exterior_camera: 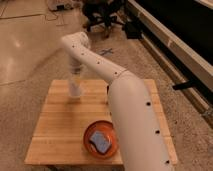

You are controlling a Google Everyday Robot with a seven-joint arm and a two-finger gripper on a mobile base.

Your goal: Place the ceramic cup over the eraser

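My gripper (75, 89) points straight down at the far left part of the wooden table (60, 125), its tip well above the boards. A small white tapered shape (75, 93) sits at its tip; it looks like the ceramic cup, but I cannot separate it from the gripper. A small dark patch (107, 90) peeks out at the left edge of my white arm (130, 115); it may be the eraser, mostly hidden by the arm.
An orange bowl (90, 131) holding a blue sponge-like piece (100, 141) stands near the table's front, beside my arm. My arm covers the table's right half. An office chair and a long dark bench (170, 35) stand on the floor beyond.
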